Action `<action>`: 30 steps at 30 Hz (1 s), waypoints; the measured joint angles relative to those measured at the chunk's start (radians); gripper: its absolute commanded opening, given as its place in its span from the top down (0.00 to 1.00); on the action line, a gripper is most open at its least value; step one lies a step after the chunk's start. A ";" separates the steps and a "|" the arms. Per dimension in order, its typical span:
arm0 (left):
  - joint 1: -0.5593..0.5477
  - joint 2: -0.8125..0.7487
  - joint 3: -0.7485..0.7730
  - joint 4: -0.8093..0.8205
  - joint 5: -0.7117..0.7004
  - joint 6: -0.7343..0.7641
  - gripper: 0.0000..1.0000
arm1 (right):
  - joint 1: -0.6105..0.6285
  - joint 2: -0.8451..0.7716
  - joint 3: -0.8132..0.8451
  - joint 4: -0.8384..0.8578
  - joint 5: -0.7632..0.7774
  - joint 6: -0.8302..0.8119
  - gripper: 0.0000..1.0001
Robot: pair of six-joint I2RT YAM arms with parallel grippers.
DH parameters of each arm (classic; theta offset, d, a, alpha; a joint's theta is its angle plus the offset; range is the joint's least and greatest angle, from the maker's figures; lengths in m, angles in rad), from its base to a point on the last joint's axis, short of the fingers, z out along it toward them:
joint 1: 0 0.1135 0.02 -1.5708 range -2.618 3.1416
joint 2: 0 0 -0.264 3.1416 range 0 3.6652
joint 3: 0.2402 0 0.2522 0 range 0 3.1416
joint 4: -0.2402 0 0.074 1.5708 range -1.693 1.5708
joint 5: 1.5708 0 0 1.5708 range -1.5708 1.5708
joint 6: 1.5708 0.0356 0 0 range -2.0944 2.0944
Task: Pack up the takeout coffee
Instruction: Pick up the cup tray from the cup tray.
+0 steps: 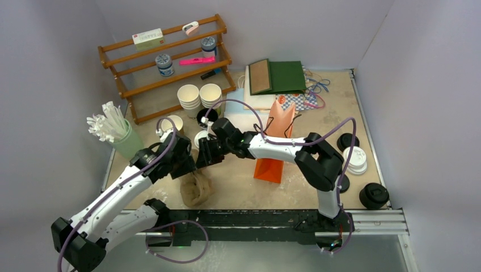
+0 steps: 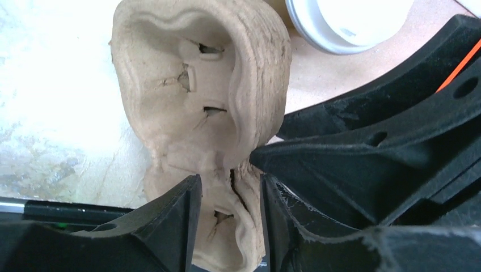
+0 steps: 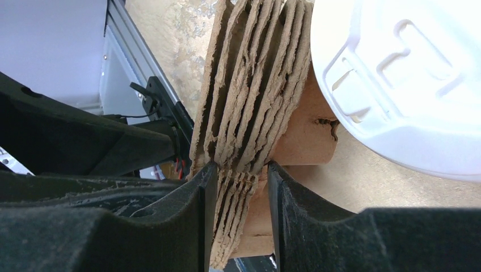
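A stack of brown moulded-pulp cup carriers (image 1: 195, 187) lies near the table's front edge, left of centre. My left gripper (image 1: 190, 165) is open at one rim of the stack (image 2: 227, 113). My right gripper (image 1: 205, 156) is shut on the layered edge of the same stack (image 3: 249, 113). A kraft-paper coffee cup with a white lid (image 1: 201, 137) stands just behind both grippers. Its lid fills the upper right of the right wrist view (image 3: 397, 85) and shows at the top of the left wrist view (image 2: 346, 22). A second kraft cup (image 1: 172, 123), open with a pale inside, stands further left.
An orange paper bag (image 1: 275, 141) stands upright beside the right arm. Stacked white cups (image 1: 198, 96) and a black cup (image 1: 207, 118) sit behind. A green cup of stirrers (image 1: 122, 136) is at left, below a wooden shelf (image 1: 164, 56). Black lids (image 1: 374, 195) and white lids (image 1: 356, 158) lie at right.
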 measured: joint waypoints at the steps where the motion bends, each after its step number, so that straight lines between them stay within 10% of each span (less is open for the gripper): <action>1: 0.003 0.014 0.002 0.008 0.000 0.009 0.59 | 0.000 0.000 0.000 0.000 0.000 0.000 0.60; 30: 0.062 0.140 0.117 -0.010 -0.058 0.158 0.87 | -0.024 0.003 0.000 -0.020 0.005 -0.002 0.59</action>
